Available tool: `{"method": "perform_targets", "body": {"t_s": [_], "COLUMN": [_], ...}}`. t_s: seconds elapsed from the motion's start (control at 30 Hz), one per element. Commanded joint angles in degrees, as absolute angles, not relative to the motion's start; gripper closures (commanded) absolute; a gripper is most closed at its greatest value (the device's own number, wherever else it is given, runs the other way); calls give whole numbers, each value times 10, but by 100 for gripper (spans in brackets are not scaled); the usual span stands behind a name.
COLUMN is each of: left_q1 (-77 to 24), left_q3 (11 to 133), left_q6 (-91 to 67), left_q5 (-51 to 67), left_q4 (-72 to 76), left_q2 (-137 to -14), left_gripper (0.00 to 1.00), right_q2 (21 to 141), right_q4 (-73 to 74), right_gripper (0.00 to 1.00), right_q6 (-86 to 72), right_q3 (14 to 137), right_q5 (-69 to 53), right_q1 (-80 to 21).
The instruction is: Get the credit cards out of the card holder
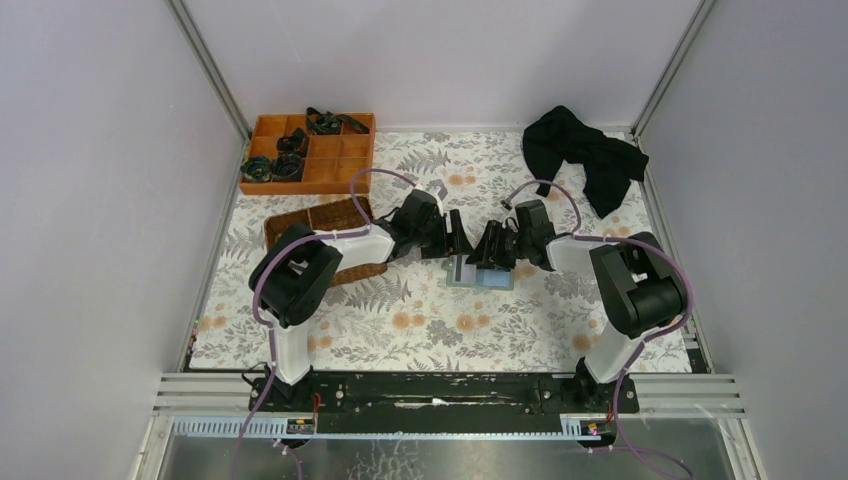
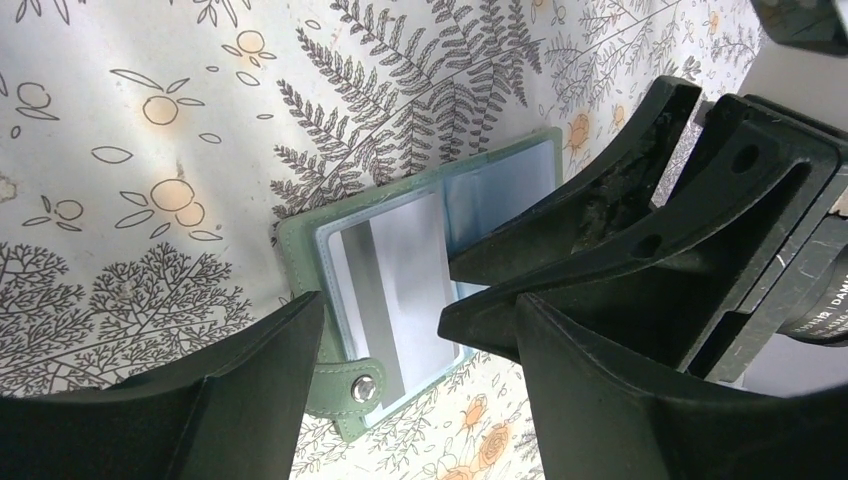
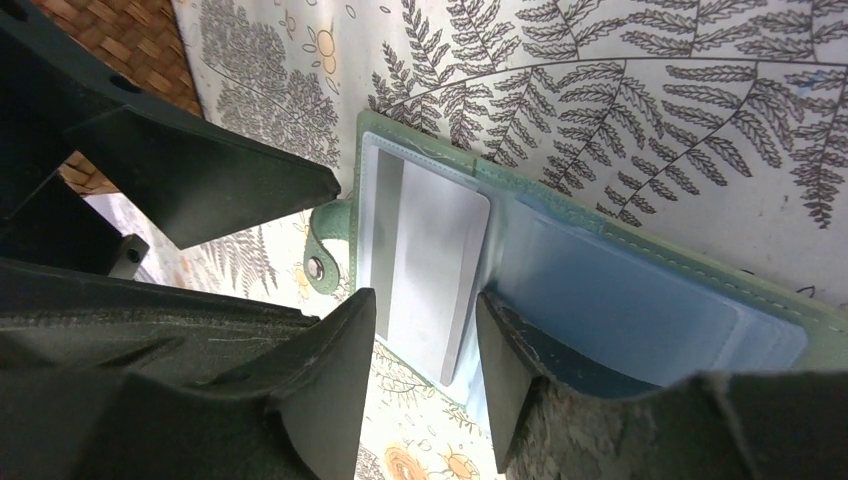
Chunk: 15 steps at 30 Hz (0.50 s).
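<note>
While both arms are bending inward over the fern-print cloth [image 1: 400, 320], the holder [image 1: 481, 276] is lying open and flat at the middle of the table, right under the two grippers; its outside is showing as a grey-green stitched rim and its inside as smooth light blue sleeves, and a small strap [image 3: 325, 250] with a metal snap is sticking out from one short side. A thin rectangular card [image 3: 430, 265], pale grey with a darker stripe along it, is lying on the strap half; whether it is sitting under a clear sleeve I cannot tell. The right gripper [image 3: 425, 300] is tilting down over that card, its matt black wedge fingers standing apart, one tip by each long edge, pinching nothing; the left gripper [image 2: 420, 300] is hanging opposite, fingers spread wide, gripping nothing; the two sets of tips are almost meeting above the holder. Off to the left a brown wicker basket [image 1: 330, 225] is sitting beside the left arm; an orange divided tray [image 1: 350, 170] is sitting behind it; a crumpled black garment [image 1: 585, 150] is lying far right.
</note>
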<state>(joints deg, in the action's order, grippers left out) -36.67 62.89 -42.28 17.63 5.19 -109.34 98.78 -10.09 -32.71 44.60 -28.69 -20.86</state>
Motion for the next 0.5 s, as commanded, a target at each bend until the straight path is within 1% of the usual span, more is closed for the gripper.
{"method": "perform_targets", "body": {"t_s": [0.0, 0.23, 0.47], "left_q1": [-382, -381, -382], "left_q3": [638, 633, 623], "left_q6": [-416, -415, -432], "left_q5": [177, 185, 205], "left_q4": [60, 65, 88], "left_q2": [-1112, -1099, -1110], "left_gripper": [23, 23, 24], "right_q2": [991, 1020, 1010], "right_q4": [-200, -349, -364], "right_gripper": [49, 56, 61], "right_q6": [-358, -446, -452], "right_q3": [415, 386, 378], "right_q5": [-364, -442, -443], "right_q1": [-210, -197, -192]}}
